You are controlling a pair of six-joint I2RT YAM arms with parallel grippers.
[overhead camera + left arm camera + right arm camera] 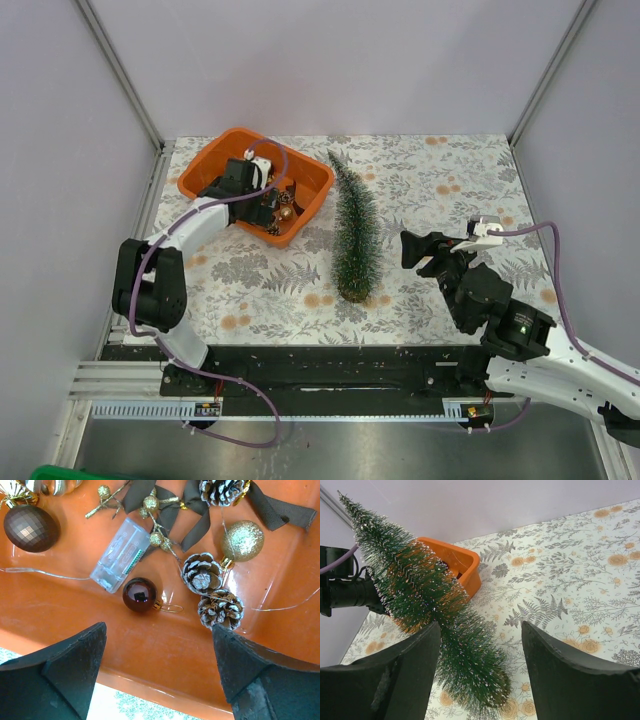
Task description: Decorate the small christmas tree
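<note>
The right gripper (414, 252) (481, 630) has its jaws well spread and grips nothing. In the top view the tree (354, 235) (465, 655) is near it at 9 o'clock, apart from the fingertips. The left gripper (262, 200) (158, 635) hangs over the tray (205, 165) (150, 660) with its jaws wide and bare, and the tree is just past the tray's edge at 3 o'clock. Only the top view shows the gap between the right gripper and the needles. The right wrist view, where the gripper hides part of the tree, shows the tip rising past the table (580, 580) against the wall (495, 505), so the tree stands on its base. The left wrist view best shows what lies in the tray: a dark bauble (140, 594), pine cones (220, 609), a gold ball (243, 541) and a clear battery box (120, 555). The tree's long axis is upright. From above, its tip points to 12 o'clock and its base to 6.
</note>
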